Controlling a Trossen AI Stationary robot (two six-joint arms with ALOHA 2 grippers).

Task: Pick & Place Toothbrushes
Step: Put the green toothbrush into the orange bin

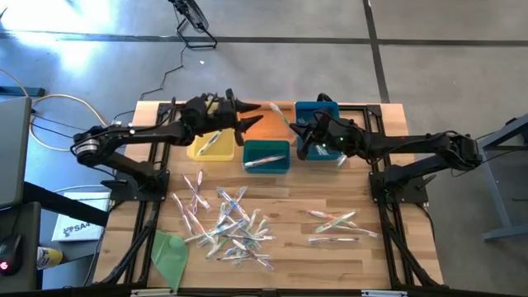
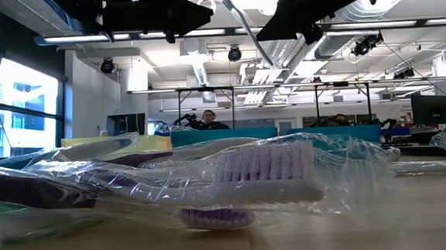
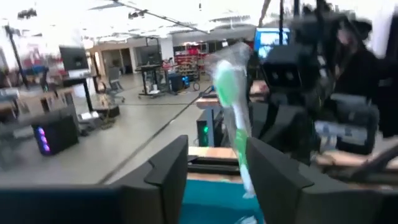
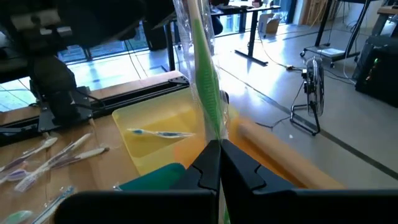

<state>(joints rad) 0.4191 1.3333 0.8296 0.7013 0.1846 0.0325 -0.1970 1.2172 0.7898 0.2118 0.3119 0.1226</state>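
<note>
My right gripper (image 4: 219, 163) is shut on a green toothbrush in a clear wrapper (image 4: 202, 68), held above the orange bin (image 1: 266, 125); the brush also shows in the high view (image 1: 280, 115). My left gripper (image 3: 214, 177) is open and faces it from the table's left. In the left wrist view the green toothbrush (image 3: 231, 106) stands between and beyond its two fingers, with no touch showing. Many wrapped toothbrushes (image 1: 227, 223) lie flat on the table. One toothbrush lies in the yellow bin (image 1: 210, 144) and one in the teal bin (image 1: 266, 157). My right gripper pinches the green toothbrush between its two fingers at one end of the handle (image 4: 214, 134), wrapper included. It comes roughly level from the table's right. The brush is lifted clear and sticks out past the fingertips toward the left gripper.
A blue bin (image 1: 318, 124) sits under the right arm's wrist. A smaller group of toothbrushes (image 1: 334, 223) lies toward the table's right, and a flat green sheet (image 1: 171, 252) at the near left. In the low view a wrapped purple-bristled brush (image 2: 265, 177) lies close up.
</note>
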